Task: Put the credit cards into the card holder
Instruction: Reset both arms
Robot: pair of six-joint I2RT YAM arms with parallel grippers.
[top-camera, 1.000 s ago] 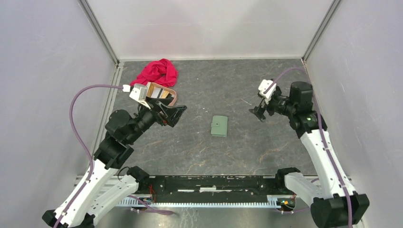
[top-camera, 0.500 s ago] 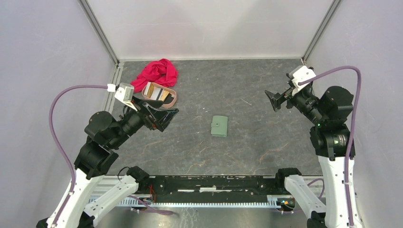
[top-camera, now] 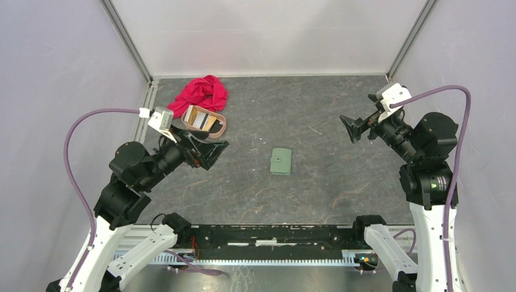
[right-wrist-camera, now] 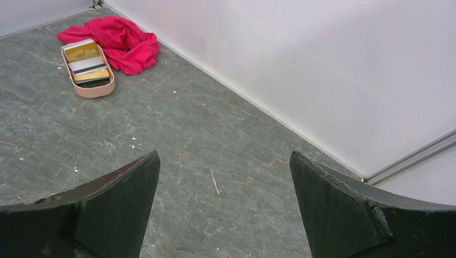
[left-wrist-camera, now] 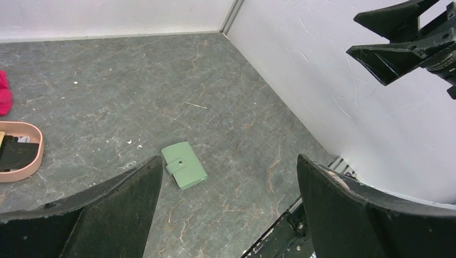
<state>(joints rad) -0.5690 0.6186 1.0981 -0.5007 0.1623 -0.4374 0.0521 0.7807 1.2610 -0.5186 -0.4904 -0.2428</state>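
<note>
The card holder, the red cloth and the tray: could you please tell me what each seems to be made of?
The card holder looks like matte leather or faux leather: smooth sage-green skin, small snap. The red cloth is soft fabric, lying in rumpled folds. The tray seems smooth plastic or silicone, pinkish-tan with a rounded rim; unclear which.

Left end effector, right end effector aloft, splayed.
</note>
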